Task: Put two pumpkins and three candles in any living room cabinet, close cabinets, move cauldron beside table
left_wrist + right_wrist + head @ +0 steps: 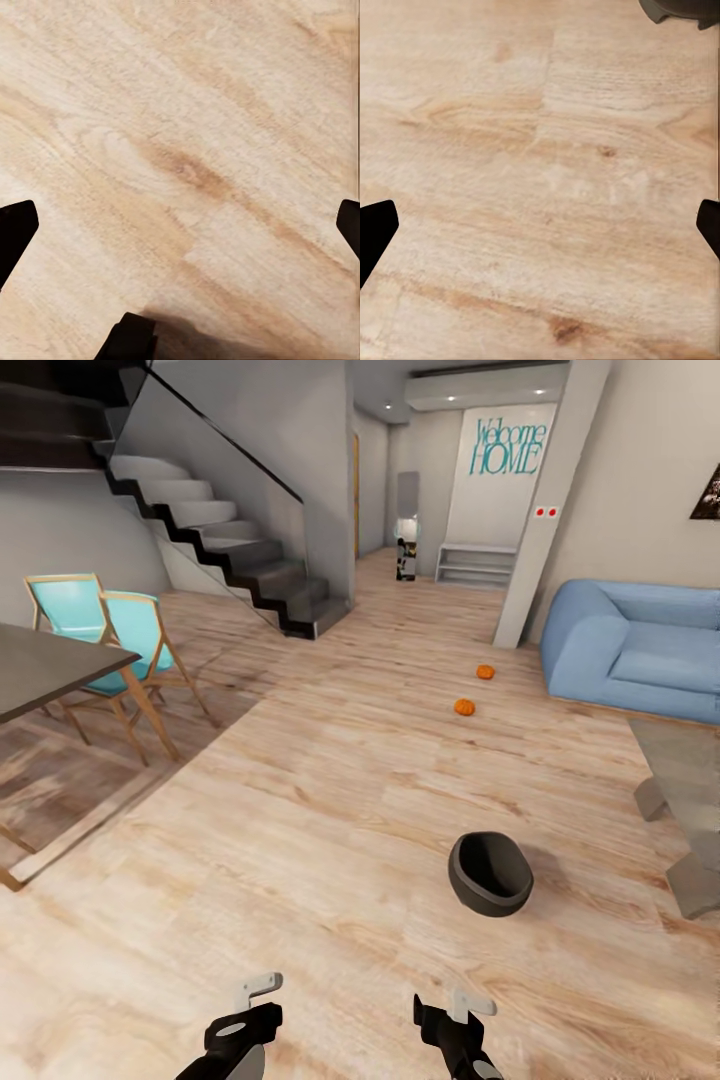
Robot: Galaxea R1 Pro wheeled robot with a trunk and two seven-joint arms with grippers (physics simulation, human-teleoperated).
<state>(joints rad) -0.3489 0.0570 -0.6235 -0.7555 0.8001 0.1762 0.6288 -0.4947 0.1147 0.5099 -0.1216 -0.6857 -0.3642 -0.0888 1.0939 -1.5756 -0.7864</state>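
I count two pumpkins on the wooden floor (330, 830): the nearer pumpkin (464, 707) and the farther pumpkin (485, 672), both small, bright orange and slightly flattened, lying near each other out in the open, left of the sofa. One cauldron (490, 874) sits closer to me, right of centre, a dark grey round-bellied pot standing upright so its wide mouth faces up; a dark sliver of it (679, 9) also shows at the edge of my right wrist view. It stands apart from the one coffee table (690, 770) at the right edge, whose grey glossy top reflects the room and rests on grey slab legs.

My left gripper (245, 1025) and right gripper (450, 1020) hang low at the near edge, over bare planks. In each wrist view the two black fingertips sit at opposite edges with pale grained wood between them, so both sets of jaws are spread wide with nothing in them.

Farther out I see one blue padded sofa (640, 650) at the right, two turquoise chairs (110, 630) with light wooden frames beside a dark dining table (40, 665) at the left, and one dark stepped staircase (230, 550) behind a glass panel.
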